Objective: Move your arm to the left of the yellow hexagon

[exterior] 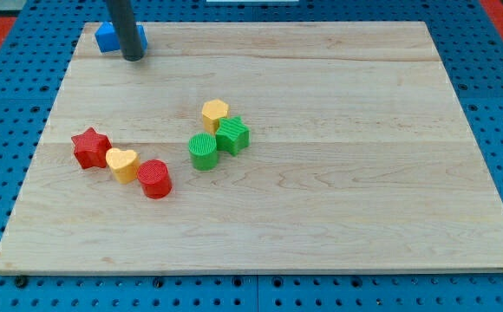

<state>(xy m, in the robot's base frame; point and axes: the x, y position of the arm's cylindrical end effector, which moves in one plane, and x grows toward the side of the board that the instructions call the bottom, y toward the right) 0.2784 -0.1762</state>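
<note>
The yellow hexagon point(215, 112) sits mid-counter point(364, 173), touching the green star-ish block point(232, 135), with a green cylinder point(203, 151) just below-left. The tool, a bare rod holding nothing, has its tip point(133, 58) way off at the view's top left, next to a blue block point(107, 37).

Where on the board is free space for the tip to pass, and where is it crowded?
Free: the view's right half of the wooden board, and the strip between my tip and the yellow hexagon. Crowded: hexagon, green cylinder and green block together; red star, yellow heart, red cylinder in a row.
</note>
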